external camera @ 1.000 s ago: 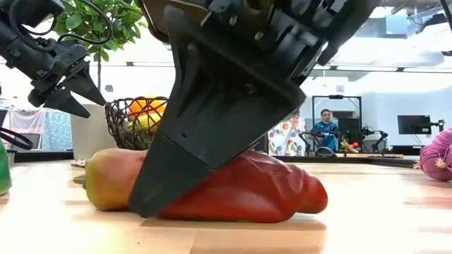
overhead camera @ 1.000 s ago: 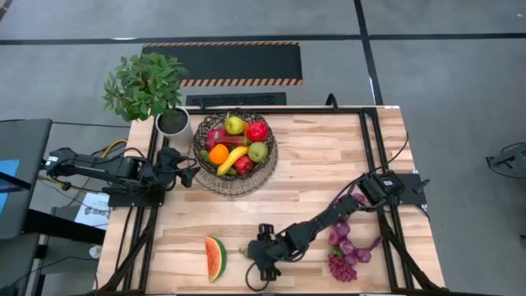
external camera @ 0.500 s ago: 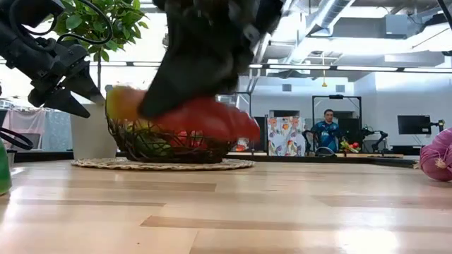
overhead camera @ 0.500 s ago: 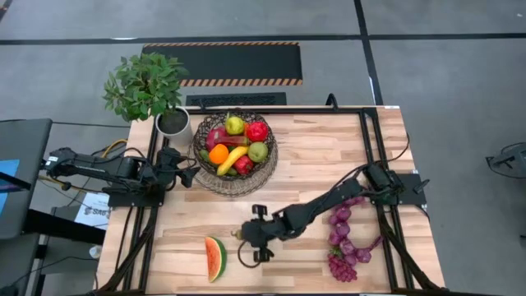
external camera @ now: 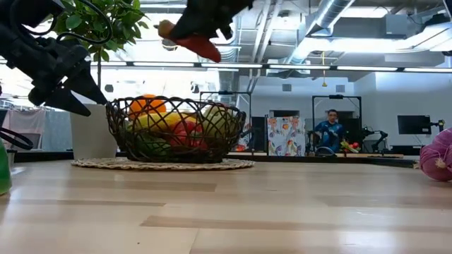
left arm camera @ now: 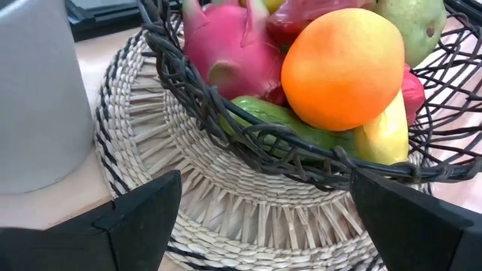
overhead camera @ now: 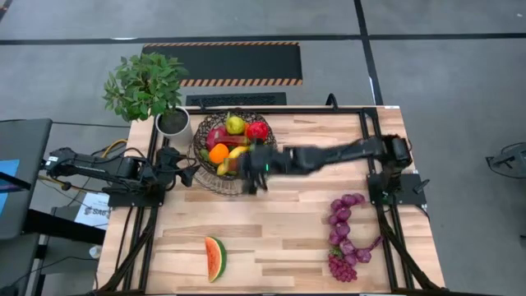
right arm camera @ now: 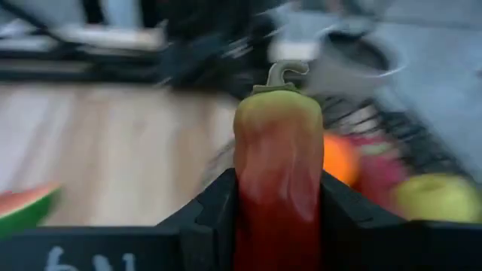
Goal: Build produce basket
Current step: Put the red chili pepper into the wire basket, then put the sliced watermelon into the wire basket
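The dark wire basket (overhead camera: 200,145) sits on a pale woven mat (overhead camera: 249,188) at the far left. It holds an orange (left arm camera: 343,66), a dragon fruit (left arm camera: 230,56), a banana and other produce. My right gripper (overhead camera: 251,167) is over the basket's near-right rim, shut on a red and yellow-green pepper (right arm camera: 278,147). In the low view the pepper (external camera: 192,39) is high above the basket. My left gripper (left arm camera: 263,197) stands open at the basket's left side. A watermelon slice (overhead camera: 215,257) and purple grapes (overhead camera: 345,238) lie on the table. My right gripper pinches the pepper's red lower half (right arm camera: 277,197) between its two fingers (right arm camera: 213,205), one on each side. The fingers lie along the pepper, and its stem end (right arm camera: 280,74) points ahead of them. The pepper is lifted clear, above the basket.
A leafy plant (overhead camera: 145,85) in a white pot (overhead camera: 173,123) stands just left of the basket, behind my left gripper. Bare wood lies between the basket, the watermelon slice and the grapes. Beyond the table a person sits at a desk (external camera: 325,130).
My right gripper has carried the pepper from the table near the front edge up and toward the far left, to above the basket. The pepper, which lay on the wood, is now lifted clear.
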